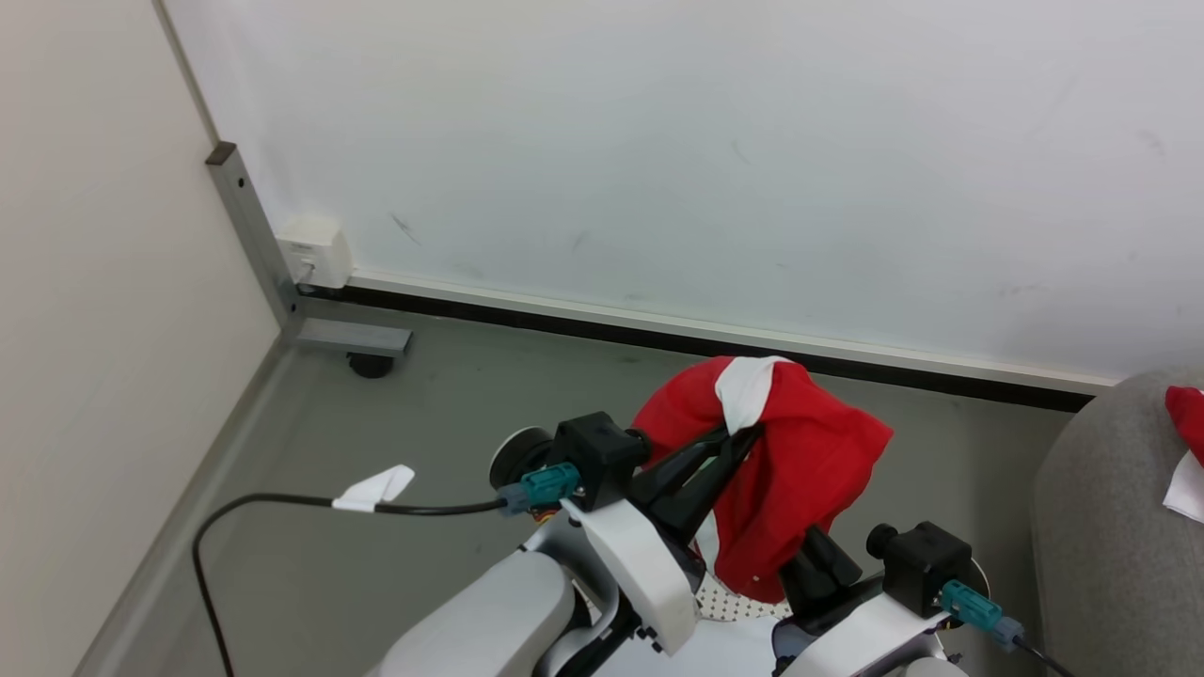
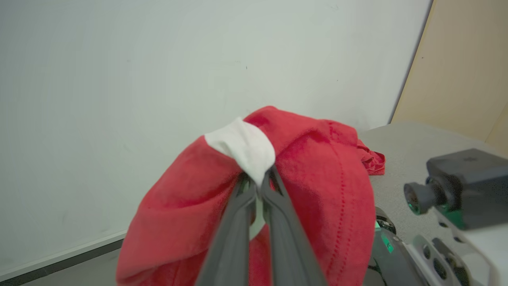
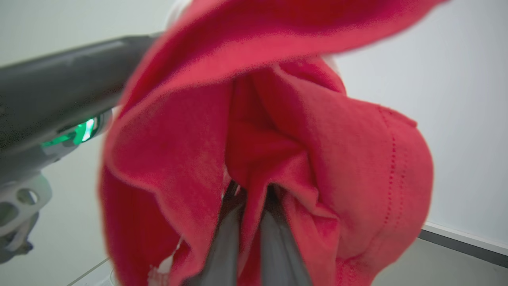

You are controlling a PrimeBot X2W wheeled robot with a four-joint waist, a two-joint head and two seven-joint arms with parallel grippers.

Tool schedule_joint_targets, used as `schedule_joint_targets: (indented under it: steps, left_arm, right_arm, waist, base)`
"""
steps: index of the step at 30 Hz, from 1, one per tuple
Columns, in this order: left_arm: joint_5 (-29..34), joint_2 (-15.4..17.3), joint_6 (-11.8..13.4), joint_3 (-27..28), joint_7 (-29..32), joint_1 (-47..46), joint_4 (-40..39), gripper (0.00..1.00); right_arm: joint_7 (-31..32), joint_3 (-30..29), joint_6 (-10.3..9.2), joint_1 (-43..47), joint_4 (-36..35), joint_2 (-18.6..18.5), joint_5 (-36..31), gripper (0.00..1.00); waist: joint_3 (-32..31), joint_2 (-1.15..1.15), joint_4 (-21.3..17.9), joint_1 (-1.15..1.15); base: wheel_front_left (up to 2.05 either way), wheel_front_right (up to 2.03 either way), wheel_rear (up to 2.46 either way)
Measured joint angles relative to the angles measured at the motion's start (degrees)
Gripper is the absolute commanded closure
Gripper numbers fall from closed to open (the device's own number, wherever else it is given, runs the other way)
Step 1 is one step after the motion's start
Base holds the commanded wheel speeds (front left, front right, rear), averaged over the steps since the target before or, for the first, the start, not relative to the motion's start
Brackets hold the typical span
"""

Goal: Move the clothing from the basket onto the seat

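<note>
A red garment (image 1: 790,470) with a white panel (image 1: 748,385) hangs bunched above the floor, held by both grippers. My left gripper (image 1: 741,435) is shut on the fabric just under the white panel (image 2: 246,147), fingertips (image 2: 260,183) pressed together. My right gripper (image 3: 251,196) is shut on a red fold lower down, its fingers buried in cloth. A perforated white bit of the basket (image 1: 732,602) shows beneath the garment. The grey seat (image 1: 1101,536) sits at the right edge, with another red and white garment (image 1: 1187,418) lying on it.
A pale wall with a dark baseboard (image 1: 658,338) runs behind. A metal frame leg on a caster (image 1: 357,343) and a white box (image 1: 315,249) stand in the left corner. A black cable with a white tag (image 1: 376,489) trails from my left wrist over grey floor.
</note>
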Motion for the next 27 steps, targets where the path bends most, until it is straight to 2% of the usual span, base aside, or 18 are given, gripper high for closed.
schedule_joint_targets:
  steps: [5, 6, 11, 12, 14, 20, 27]
  left_arm:
    - [-0.1, 0.3, 0.38, 0.29, -0.45, 0.23, 0.69, 0.98]
    - [-0.1, 0.38, 0.58, 0.32, -0.53, 0.23, 0.81, 0.9]
    - [-0.1, 0.7, 0.76, 0.27, -0.71, 0.24, 1.35, 0.67]
    - [-0.1, 0.76, 0.78, 0.23, -0.71, 0.24, 1.44, 0.57]
    - [-0.13, 0.96, 0.94, 0.13, -0.69, 0.31, 1.64, 0.0]
    - [-0.34, 1.77, 1.27, 0.03, -0.96, 1.23, 1.86, 0.0]
    - [-0.38, 2.56, 1.77, 0.07, -1.96, 2.58, 1.53, 0.0]
  right_arm:
    - [0.0, -0.76, 0.0, 0.2, -1.22, 0.01, -0.44, 1.0]
    - [0.0, -0.94, 0.0, 0.27, -1.37, 0.01, -0.45, 1.0]
    - [0.01, -2.15, 0.0, 0.65, -1.91, -0.08, -0.87, 1.0]
    - [0.0, -2.56, 0.0, 0.7, -2.16, -0.12, -0.89, 1.0]
    - [0.0, -3.48, 0.0, 0.91, -2.65, -0.24, -0.97, 1.0]
    - [0.01, -6.33, 0.0, 1.76, -4.19, -0.99, -1.76, 1.0]
    - [0.01, -10.11, 0.0, 1.87, -6.62, -3.48, -3.54, 1.0]
  waist:
    - [0.03, 0.0, -1.09, 0.0]
    - [0.06, 0.0, -1.35, 0.0]
    - [0.17, 0.0, -2.78, 0.0]
    - [0.19, 0.0, -3.1, 0.0]
    - [0.22, 0.0, -3.84, 0.0]
    - [0.46, 0.0, -6.94, 0.0]
    - [1.07, 0.0, -12.31, 0.0]
  base:
    - [0.0, 0.0, 0.0]
    - [0.0, 0.0, 0.0]
    - [0.0, 0.0, 0.0]
    - [0.0, 0.0, 0.0]
    - [0.0, 0.0, 0.0]
    - [0.0, 0.0, 0.0]
    - [0.0, 0.0, 0.0]
